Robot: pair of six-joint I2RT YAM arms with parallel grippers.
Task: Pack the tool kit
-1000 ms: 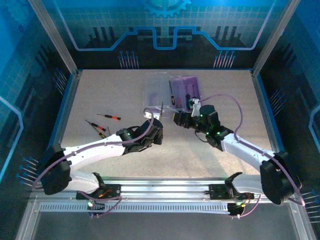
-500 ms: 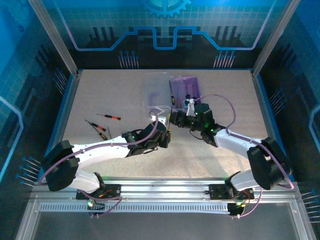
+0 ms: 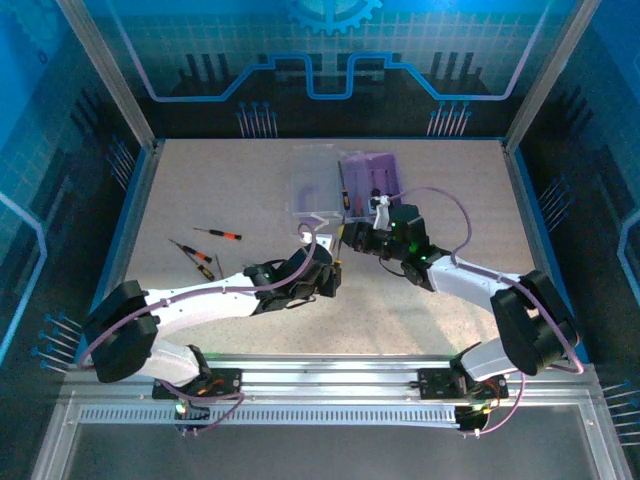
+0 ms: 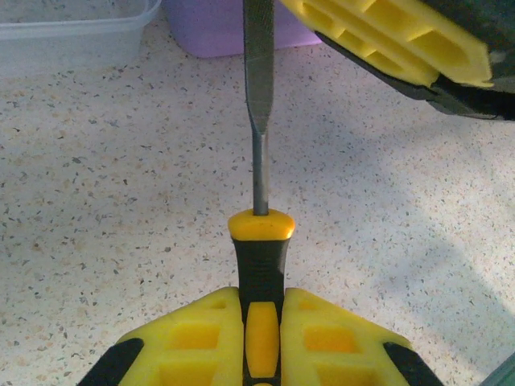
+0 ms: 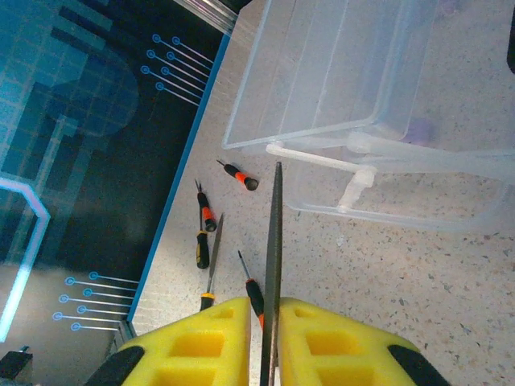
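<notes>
My left gripper [image 4: 262, 322] is shut on the yellow-and-black handle [image 4: 260, 249] of a flat-bladed file. The blade [image 4: 258, 72] points toward the tool kit. My right gripper [image 5: 271, 322] is closing on that same blade [image 5: 276, 241], with its fingers on either side. The two grippers meet at mid-table, left [image 3: 333, 272] and right [image 3: 352, 238]. Just beyond them lies the open tool kit, with its purple base [image 3: 372, 180] and clear lid [image 3: 315, 180].
Several loose screwdrivers with orange-black handles lie on the table at the left [image 3: 218, 233] [image 3: 190, 252], and they also show past the blade [image 5: 207, 213]. A raised blue-edged wall [image 3: 135, 200] borders the speckled table.
The right gripper came in to the left onto the blade and is still closing on it. The left arm shifted right with the file, then held still.
</notes>
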